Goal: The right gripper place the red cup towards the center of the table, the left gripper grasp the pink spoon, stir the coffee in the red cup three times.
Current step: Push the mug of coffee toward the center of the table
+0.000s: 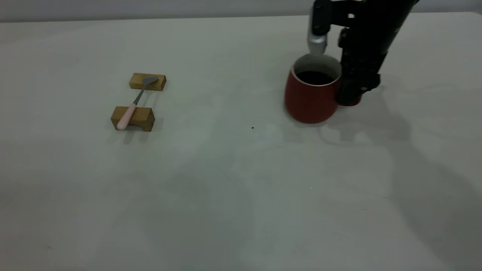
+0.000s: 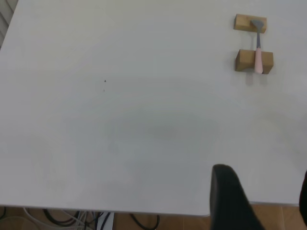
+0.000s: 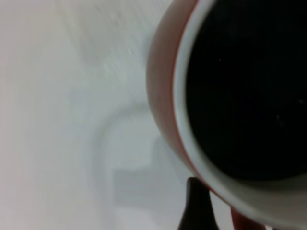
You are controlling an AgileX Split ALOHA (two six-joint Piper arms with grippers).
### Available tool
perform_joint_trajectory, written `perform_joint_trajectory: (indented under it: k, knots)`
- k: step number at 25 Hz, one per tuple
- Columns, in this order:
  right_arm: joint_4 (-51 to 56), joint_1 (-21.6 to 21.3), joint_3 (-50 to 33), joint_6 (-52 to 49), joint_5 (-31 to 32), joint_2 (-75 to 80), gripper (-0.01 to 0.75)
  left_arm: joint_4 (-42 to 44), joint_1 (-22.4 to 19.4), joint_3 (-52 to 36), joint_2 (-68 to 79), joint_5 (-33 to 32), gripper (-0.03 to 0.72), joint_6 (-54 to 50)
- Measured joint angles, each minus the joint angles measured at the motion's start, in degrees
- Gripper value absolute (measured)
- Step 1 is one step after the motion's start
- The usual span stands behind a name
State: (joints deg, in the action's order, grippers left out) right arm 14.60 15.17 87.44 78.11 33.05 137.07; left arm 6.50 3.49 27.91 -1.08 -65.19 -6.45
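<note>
The red cup [image 1: 308,99] stands on the table [image 1: 226,180] at the right, with dark coffee [image 1: 314,77] inside. My right gripper [image 1: 350,98] comes down beside it and is shut on its red handle. The right wrist view looks down on the cup's white rim [image 3: 184,129] and the coffee [image 3: 244,91], with one dark fingertip [image 3: 195,201] next to the handle. Far to the left the pink spoon [image 1: 133,101] lies across two wooden blocks. In the left wrist view my left gripper [image 2: 261,191] hangs open at the table's near edge, far from the spoon [image 2: 258,52].
The spoon's bowl rests on the far wooden block [image 1: 147,81] and its handle on the nearer notched one [image 1: 133,117]. A small dark speck [image 1: 252,128] marks the table's middle. Cables [image 2: 72,218] lie below the table edge in the left wrist view.
</note>
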Motion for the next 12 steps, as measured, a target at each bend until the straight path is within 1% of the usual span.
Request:
perform_joint_trajectory:
  k: [12]
  knots:
    - [6.87, 6.35, 0.00, 0.00, -1.96, 0.00, 0.595, 0.00, 0.00, 0.00, 0.00, 0.00, 0.432, 0.00]
